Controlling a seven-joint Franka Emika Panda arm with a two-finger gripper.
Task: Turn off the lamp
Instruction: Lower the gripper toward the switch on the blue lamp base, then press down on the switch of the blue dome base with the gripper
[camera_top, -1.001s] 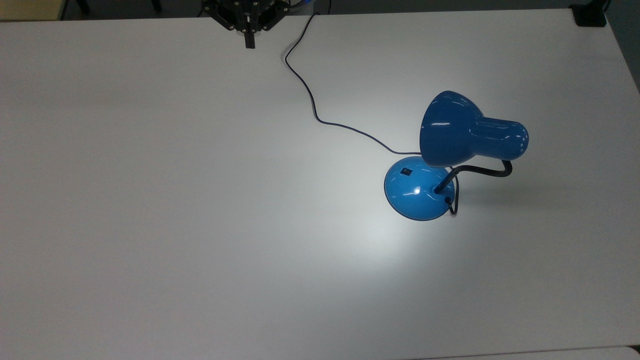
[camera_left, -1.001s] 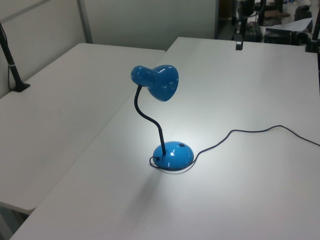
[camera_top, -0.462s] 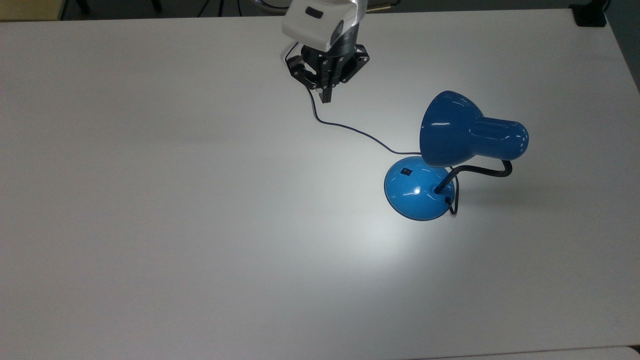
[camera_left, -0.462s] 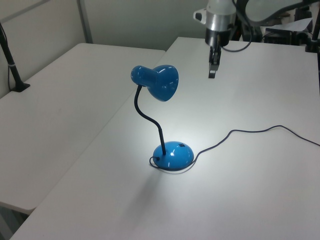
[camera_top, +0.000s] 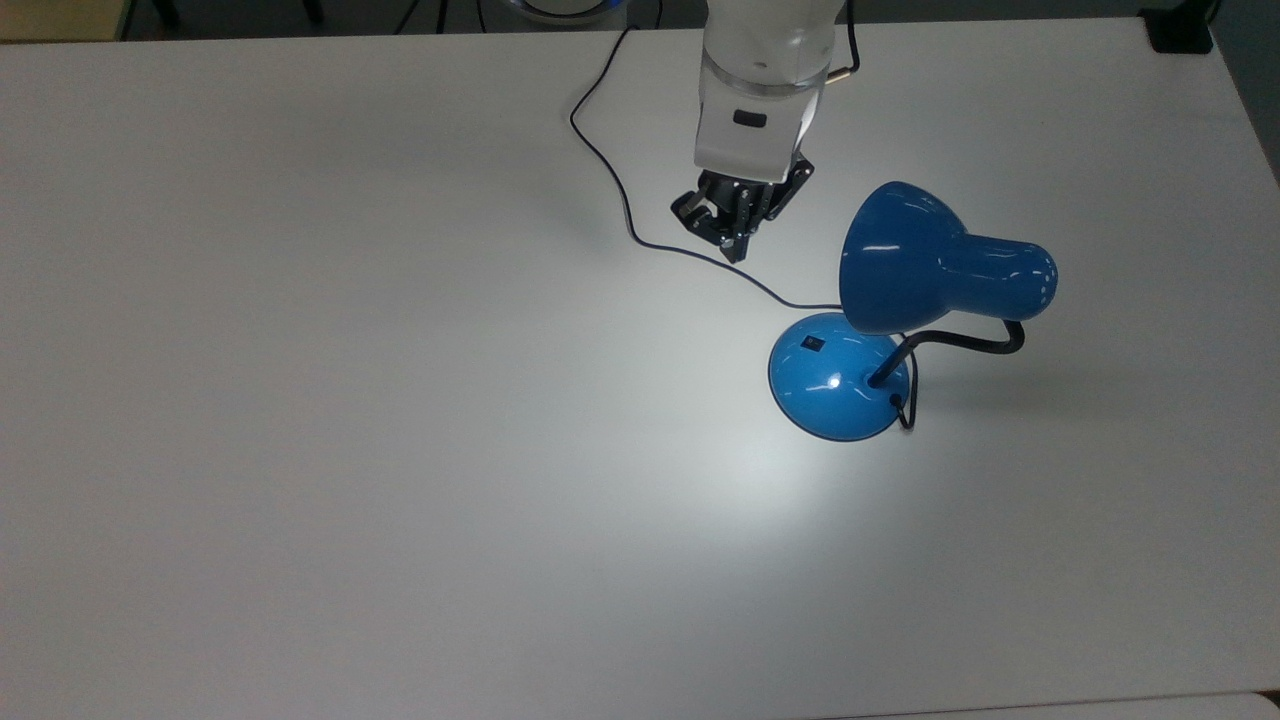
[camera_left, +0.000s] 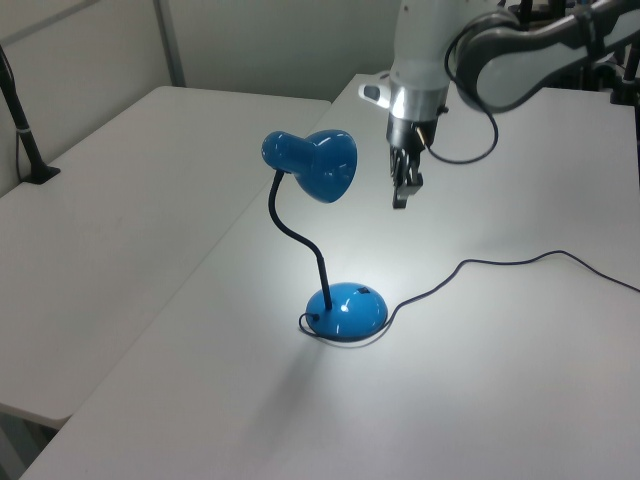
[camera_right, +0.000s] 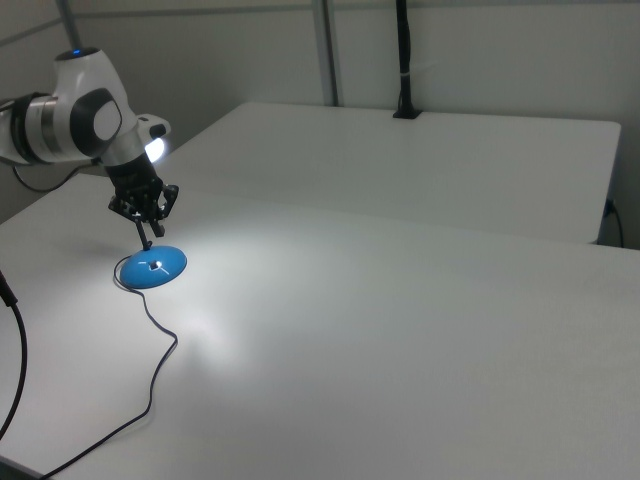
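Note:
The lamp stands lit on the white table (camera_top: 300, 400), its glossy blue shade (camera_top: 900, 260) held over the round blue base (camera_top: 838, 385) by a bent black gooseneck (camera_top: 960, 342). A small black switch (camera_top: 815, 345) sits on the base's upper-left side in the top view. A bright pool of light (camera_top: 770, 470) falls beside the base. My gripper (camera_top: 737, 252) hangs shut with nothing in it, up and to the left of the base in the top view, left of the shade, above the black cord (camera_top: 610, 170). In the left view the gripper (camera_left: 400, 200) hovers right of the shade (camera_left: 318, 165), well above the base (camera_left: 346, 310). In the right view the gripper (camera_right: 148, 243) is just over the base (camera_right: 152, 267).
The cord (camera_left: 480, 265) snakes across the table toward the robot's side. A black clamp (camera_top: 1180, 30) sits at the top view's upper-right table corner. A second white table (camera_left: 120, 200) adjoins, carrying a black post (camera_left: 25, 130). Another post (camera_right: 403, 60) stands at the far table's edge.
The arm has swung in from the table's far edge toward the lamp, down and to the right in the top view. The gripper stays shut. The lamp is lit and has not moved.

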